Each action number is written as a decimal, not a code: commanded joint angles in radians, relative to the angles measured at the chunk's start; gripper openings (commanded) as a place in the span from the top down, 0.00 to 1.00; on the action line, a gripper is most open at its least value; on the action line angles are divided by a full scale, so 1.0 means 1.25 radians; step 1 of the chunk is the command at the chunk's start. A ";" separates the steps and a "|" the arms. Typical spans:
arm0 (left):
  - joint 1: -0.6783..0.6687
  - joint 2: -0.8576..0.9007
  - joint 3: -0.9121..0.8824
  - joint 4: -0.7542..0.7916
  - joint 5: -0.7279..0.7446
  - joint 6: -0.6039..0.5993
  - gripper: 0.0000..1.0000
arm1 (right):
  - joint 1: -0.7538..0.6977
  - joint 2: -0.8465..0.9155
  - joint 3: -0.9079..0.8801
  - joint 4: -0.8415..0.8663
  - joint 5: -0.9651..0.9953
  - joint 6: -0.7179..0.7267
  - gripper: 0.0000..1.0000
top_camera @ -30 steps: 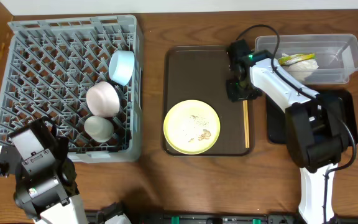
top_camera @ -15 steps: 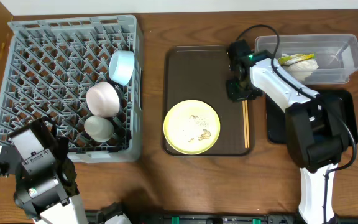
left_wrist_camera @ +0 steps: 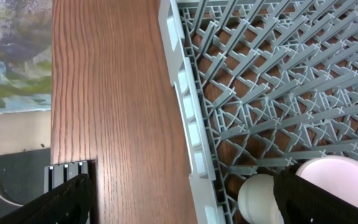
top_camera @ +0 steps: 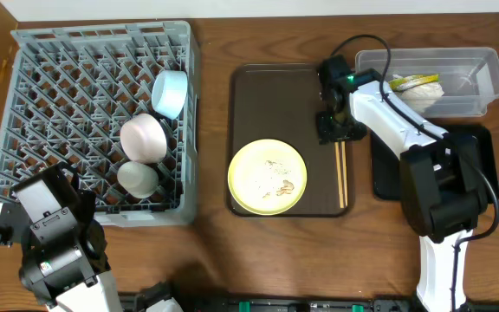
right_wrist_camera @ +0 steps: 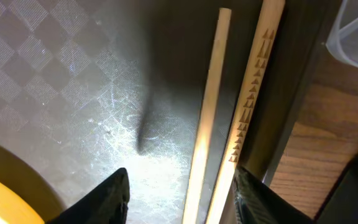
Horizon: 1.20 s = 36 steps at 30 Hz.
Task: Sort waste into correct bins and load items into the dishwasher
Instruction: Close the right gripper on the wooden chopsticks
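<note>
Left gripper: the left gripper [left_wrist_camera: 182, 186], in the lower left of the overhead frame, has its black fingers [left_wrist_camera: 67, 200] spread wide and holds nothing; it hangs over the wooden table [top_camera: 215, 243] and the near wall of the rack.
Rack: the large square grey plastic lattice dish rack [top_camera: 59, 78] fills the upper left of the overhead view.
Rack contents: a light blue bowl [top_camera: 170, 93] tilted on its side, a pinkish-white bowl [top_camera: 143, 137] below it and a small white cup [top_camera: 137, 178] below that, all along the rack's right side.
Serving tray: a dark brown rectangular tray [top_camera: 267, 95] sits in the centre.
Plate: a pale yellow round plate [top_camera: 268, 177] lies in the tray's lower left part, with beige crumbly food scraps [top_camera: 282, 182] on it.
Chopsticks: a pair of thin wooden chopsticks [top_camera: 343, 173] lies flat along the tray's right edge.
Right gripper: the right gripper [right_wrist_camera: 182, 186] is over the chopsticks' upper end, jaws apart on either side of both sticks, not clamped.
Tub: a clear plastic rectangular tub [top_camera: 483, 82] in the upper right contains a crumpled white paper napkin [top_camera: 424, 95] and a small yellow-green wrapper [top_camera: 405, 83].
Black tray: a flat black rectangular tray [top_camera: 479, 143] lies below the tub, partly hidden by the right arm.
</note>
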 commanded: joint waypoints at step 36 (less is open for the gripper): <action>0.003 -0.001 0.013 -0.003 -0.010 -0.007 0.06 | 0.027 -0.027 -0.132 0.118 -0.041 0.076 0.88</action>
